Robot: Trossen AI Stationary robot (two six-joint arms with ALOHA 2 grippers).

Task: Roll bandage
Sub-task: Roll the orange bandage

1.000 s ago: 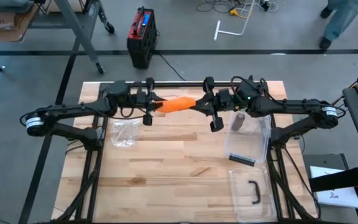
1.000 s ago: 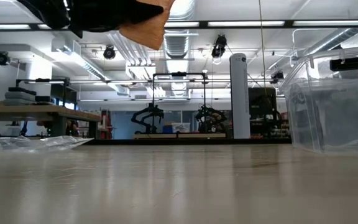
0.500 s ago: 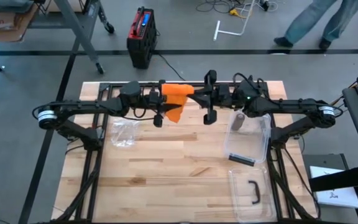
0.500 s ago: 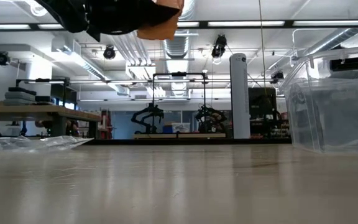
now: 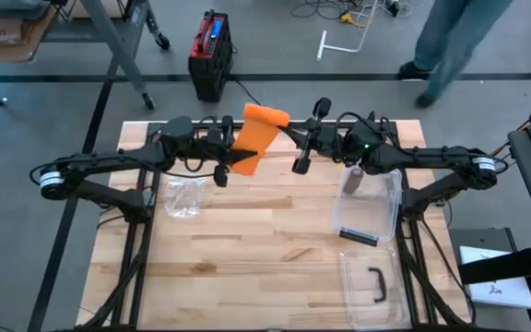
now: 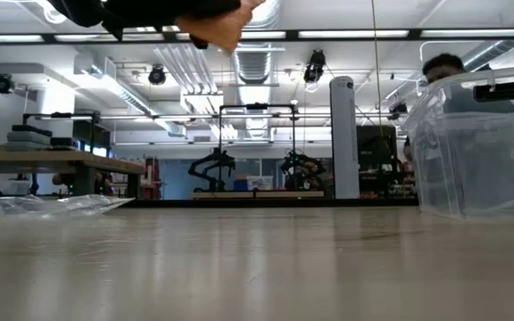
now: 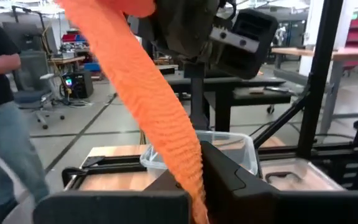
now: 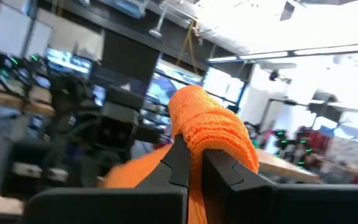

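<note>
Orange crepe bandage (image 5: pixel 252 138) hung in mid-air above the table's (image 5: pixel 247 240) far edge, strung between both grippers. Left gripper (image 5: pixel 218 159) was clenched on the loose lower end; right gripper (image 5: pixel 304 138) was clenched on the bunched upper end, which sat right at its fingertips (image 8: pixel 185 163). Long axis ran diagonally up from left fingers to right, strip taut, not sagging. Fabric looked soft, ribbed, stretchy. Next wind probably falls to the right gripper, nearer the bunched end.
</note>
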